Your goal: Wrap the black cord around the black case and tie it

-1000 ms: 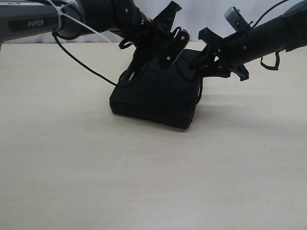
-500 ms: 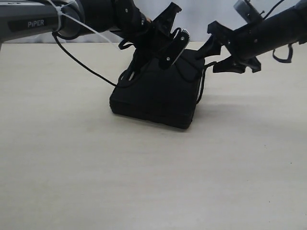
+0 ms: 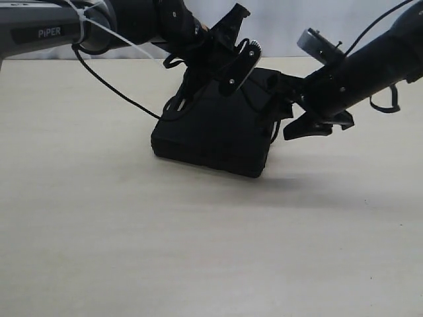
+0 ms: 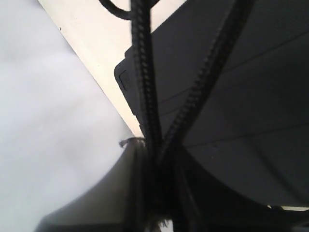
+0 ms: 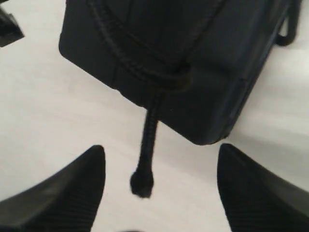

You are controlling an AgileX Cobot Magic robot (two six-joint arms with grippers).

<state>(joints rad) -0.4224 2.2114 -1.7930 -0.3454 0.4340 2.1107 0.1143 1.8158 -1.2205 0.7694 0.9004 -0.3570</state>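
Observation:
The black case lies flat on the table, turned a little. The black cord runs over it and hangs down its right side. My left gripper sits above the case's top. In the left wrist view two strands of the cord meet inside this gripper, which is shut on them over the case. My right gripper is open beside the case's right edge. In the right wrist view the cord's knotted end dangles from the case, loose between the spread fingers of that gripper.
The case stands on a pale beige table, with a white wall behind. A thin black line runs from under the left arm to the case's left side. A small cord loop lies at the case's left corner.
The right gripper moved level and opened wider beside the case's right edge. The left gripper and the case have not moved.

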